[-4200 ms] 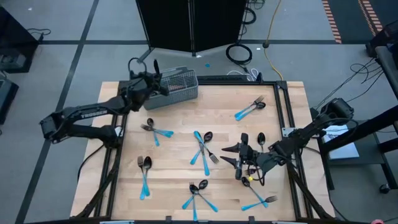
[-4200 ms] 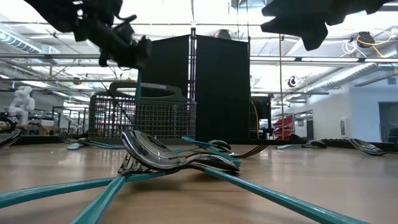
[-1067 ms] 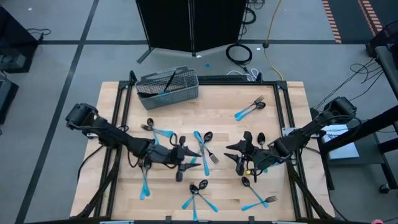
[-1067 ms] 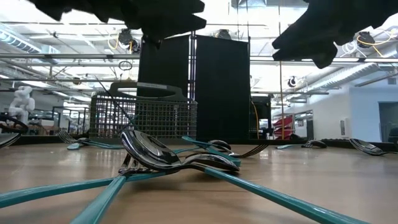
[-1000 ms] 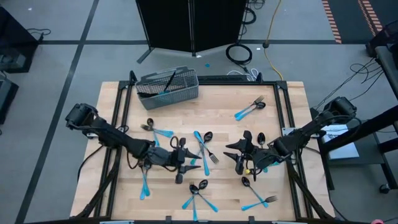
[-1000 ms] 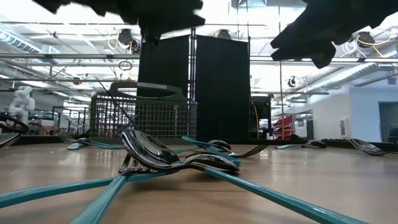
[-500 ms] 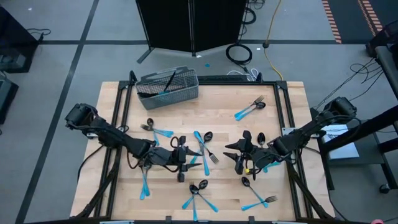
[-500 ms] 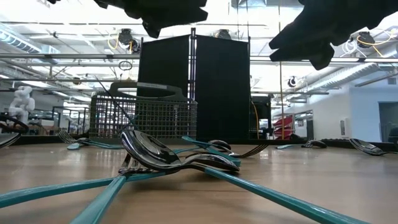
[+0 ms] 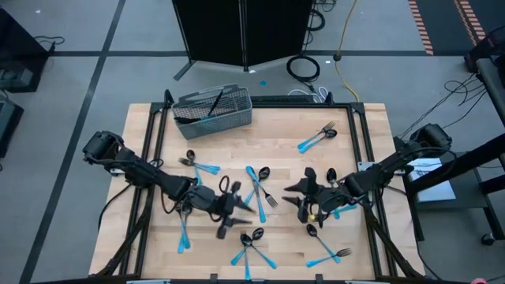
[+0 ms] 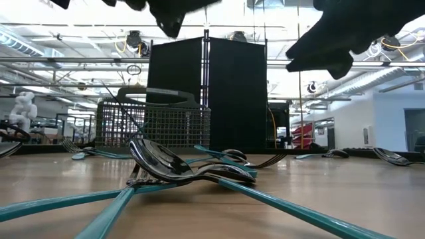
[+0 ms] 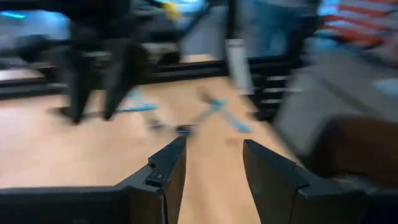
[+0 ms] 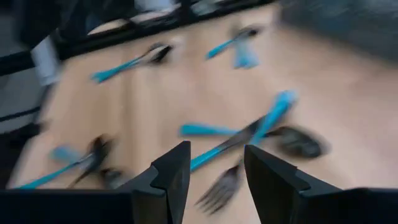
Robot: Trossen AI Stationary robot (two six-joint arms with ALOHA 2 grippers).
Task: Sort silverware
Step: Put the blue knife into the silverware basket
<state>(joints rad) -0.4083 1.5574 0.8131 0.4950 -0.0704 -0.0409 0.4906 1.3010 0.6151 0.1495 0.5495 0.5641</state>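
Silverware with light-blue handles lies in loose groups on the wooden table: one in the middle (image 9: 256,188), one near the front edge (image 9: 251,244), and others at the left (image 9: 184,223) and far right (image 9: 317,139). My left gripper (image 9: 233,207) hovers open and empty just left of the middle group; in its wrist view the fingers (image 11: 168,171) frame bare wood. My right gripper (image 9: 293,203) hovers open and empty to the right of that group, above a fork and spoon (image 12: 249,134). In the low view both grippers hang high above the front pile (image 10: 179,172).
A grey wire-mesh basket (image 9: 213,110) stands at the far left edge with one blue-handled piece sticking up in it. More pieces lie at the near right (image 9: 331,254) and left of centre (image 9: 197,166). A black frame rail (image 9: 359,138) runs along the table's right side.
The left gripper has swung from the basket to above the middle of the table; the right one has turned a little, nearly in place. The left one has opened and is now empty; the right one has stayed open and empty. One piece of silverware has gone into the basket.
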